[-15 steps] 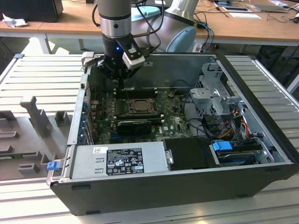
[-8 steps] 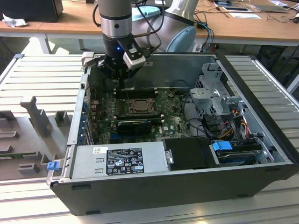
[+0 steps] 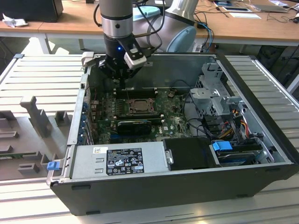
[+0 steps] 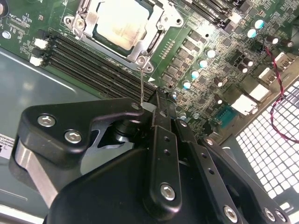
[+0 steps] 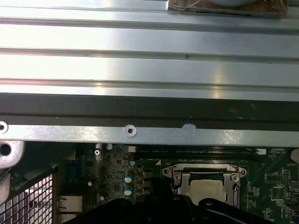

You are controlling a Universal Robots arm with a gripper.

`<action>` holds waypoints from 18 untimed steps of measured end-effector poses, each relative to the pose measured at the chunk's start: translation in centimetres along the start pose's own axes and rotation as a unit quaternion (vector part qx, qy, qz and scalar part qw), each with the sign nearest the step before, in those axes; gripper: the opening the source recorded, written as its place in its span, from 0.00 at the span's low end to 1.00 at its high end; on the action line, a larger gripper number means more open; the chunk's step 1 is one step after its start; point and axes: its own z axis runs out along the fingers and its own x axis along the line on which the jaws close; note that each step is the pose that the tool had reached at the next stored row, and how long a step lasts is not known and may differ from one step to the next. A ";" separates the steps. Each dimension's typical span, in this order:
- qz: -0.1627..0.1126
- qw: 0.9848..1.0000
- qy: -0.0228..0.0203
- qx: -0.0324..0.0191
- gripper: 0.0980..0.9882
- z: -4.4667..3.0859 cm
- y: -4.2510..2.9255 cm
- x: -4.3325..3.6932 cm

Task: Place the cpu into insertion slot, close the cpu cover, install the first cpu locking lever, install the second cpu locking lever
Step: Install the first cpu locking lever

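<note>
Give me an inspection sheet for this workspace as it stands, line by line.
Surface: slatted metal table carrying an open computer case.
Job's things: cpu sits in the insertion slot; cpu cover lies flat over it; a thin locking lever stands raised.
Clutter: grey fixtures at the exterior view's left.
Gripper: gripper hangs over the memory slots, at the lever's top end.
Cables: coloured wires inside the case.
Surroundings: wooden desks behind.
</note>
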 end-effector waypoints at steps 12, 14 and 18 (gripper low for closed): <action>0.000 1.000 0.000 0.000 0.01 0.03 -0.01 -0.52; 0.000 1.000 0.000 0.000 0.01 0.05 -0.02 -0.86; 0.000 1.000 0.000 0.000 0.01 0.05 -0.02 -1.00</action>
